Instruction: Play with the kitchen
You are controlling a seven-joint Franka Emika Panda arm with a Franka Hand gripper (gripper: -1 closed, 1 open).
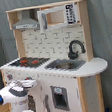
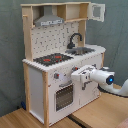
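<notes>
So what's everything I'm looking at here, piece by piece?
White and light-wood toy play kitchen: one, standing on the wooden floor, before a grey curtain.
Black stovetop with red rings: one, on the counter at the first exterior view's left.
Black curved faucet: one, behind the sink.
Grey metal sink: one, set in the counter beside the stovetop.
Grey hood: one, above the stovetop.
White microwave-style cabinet: one, upper shelf.
Oven door with window: one, front, below the stovetop.
Grey curtain: backdrop.
White robot arm: one, reaching toward the kitchen's front.
Hand: one, white, by the front panel near the oven.
</notes>
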